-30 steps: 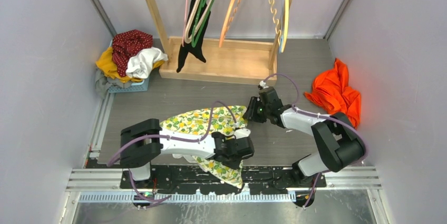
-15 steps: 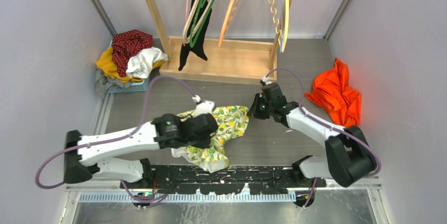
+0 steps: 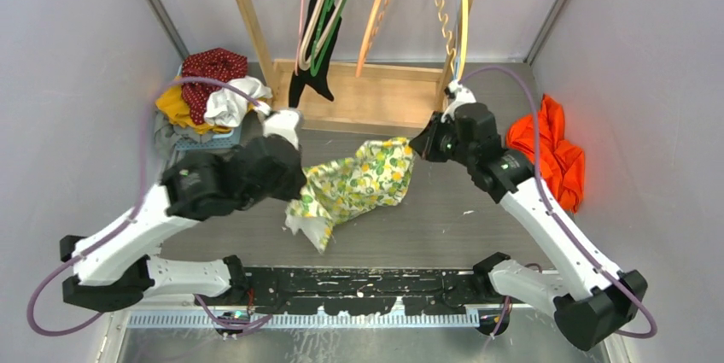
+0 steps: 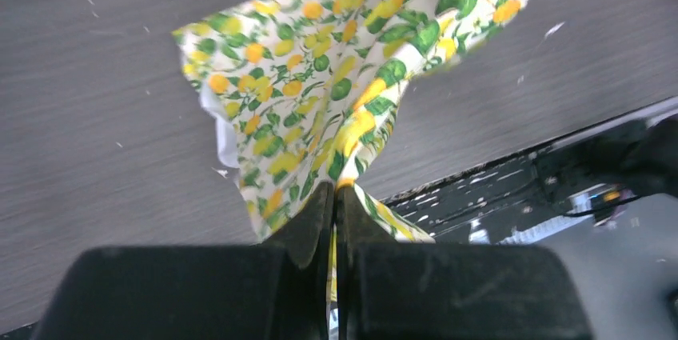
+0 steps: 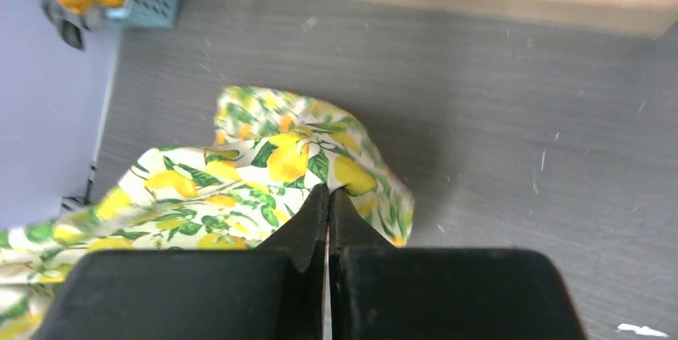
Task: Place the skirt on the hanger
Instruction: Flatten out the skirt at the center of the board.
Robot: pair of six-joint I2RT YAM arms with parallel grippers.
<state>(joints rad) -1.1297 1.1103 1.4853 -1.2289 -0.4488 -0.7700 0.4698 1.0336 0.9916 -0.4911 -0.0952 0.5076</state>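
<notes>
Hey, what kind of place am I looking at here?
Probably a robot test cell for clothes handling: the left tool and right tool grip a lemon-print skirt, near a wooden hanger rack and a basket of clothes.

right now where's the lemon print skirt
In the top view the skirt is mid-table, pinched by the left gripper at its left end and the right gripper at its right corner, just in front of the wooden rack.
</notes>
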